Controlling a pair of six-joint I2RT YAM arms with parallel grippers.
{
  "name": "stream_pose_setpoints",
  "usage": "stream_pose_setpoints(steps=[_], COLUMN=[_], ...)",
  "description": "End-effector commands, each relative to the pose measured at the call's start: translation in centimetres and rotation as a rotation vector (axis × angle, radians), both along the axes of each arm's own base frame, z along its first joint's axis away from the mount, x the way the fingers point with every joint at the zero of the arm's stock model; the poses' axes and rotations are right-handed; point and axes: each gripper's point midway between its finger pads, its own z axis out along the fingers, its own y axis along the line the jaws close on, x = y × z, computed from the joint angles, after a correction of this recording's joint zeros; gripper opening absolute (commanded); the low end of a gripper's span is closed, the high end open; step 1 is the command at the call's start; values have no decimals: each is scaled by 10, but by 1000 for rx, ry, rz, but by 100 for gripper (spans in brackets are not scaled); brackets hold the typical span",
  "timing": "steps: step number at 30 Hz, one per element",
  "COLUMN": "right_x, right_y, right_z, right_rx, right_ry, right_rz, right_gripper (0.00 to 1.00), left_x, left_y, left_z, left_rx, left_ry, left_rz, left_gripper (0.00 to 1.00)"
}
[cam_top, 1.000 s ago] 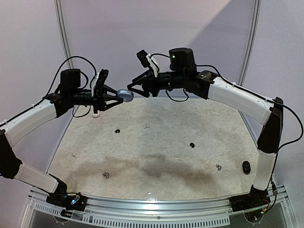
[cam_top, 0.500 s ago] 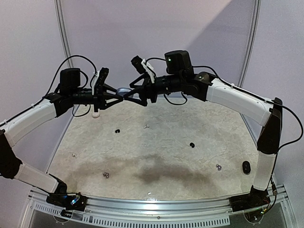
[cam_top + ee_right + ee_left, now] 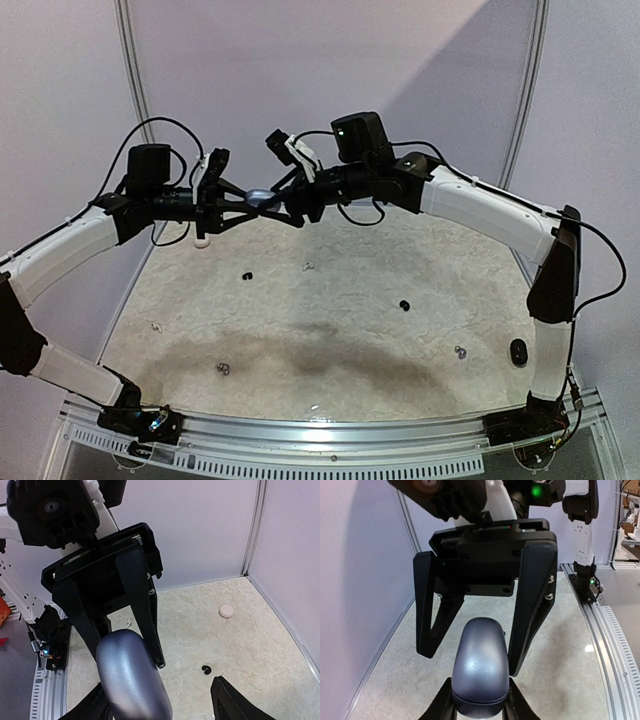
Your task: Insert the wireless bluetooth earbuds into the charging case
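while aloft toward twelve o'clock, grey case [image 3: 131,675]: closed
left gripper [image 3: 480,706]: clenched on case
right gripper [image 3: 165,705]: spread astride it

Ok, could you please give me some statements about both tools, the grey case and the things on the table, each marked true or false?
1. The left tool holds the grey charging case up in the air. True.
2. The right tool is shut on that case. False: its jaws stand open, with the case between them.
3. The grey case has its lid open. False: the lid is closed.
4. A black earbud lies on the table. True.
5. A black case lies beside the left arm's base. False: it lies on the right side, close to the right arm.
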Motion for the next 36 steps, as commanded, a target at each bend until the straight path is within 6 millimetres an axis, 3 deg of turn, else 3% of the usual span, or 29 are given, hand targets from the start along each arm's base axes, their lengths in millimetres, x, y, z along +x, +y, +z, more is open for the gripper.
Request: stream_pose_setpoints(steps=[1, 6, 12, 18, 28, 36], right_x=[26, 31, 30, 27, 18, 20], right_y=[-5, -7, -6, -5, -4, -6], right_z=[3, 8, 18, 4, 4, -2], right_rx=[16, 33, 59, 29, 34, 33], right_ry=[11, 9, 12, 39, 67, 137], right_rz=[-99, -122, -118, -98, -51, -61], right_gripper=[64, 60, 59, 59, 67, 69], left_x=[-22, -24, -33, -30, -17, -15], left_y=[-3, -3, 1, 0, -3, -4], left_z=[-11, -14, -32, -22, -21, -24], left_rx=[65, 94, 166, 138, 33, -10], left_ry=[-82, -138, -156, -160, 128, 209], left_rz=[-117, -135, -160, -141, -37, -21], left_gripper=[0, 0, 0, 0, 0, 0])
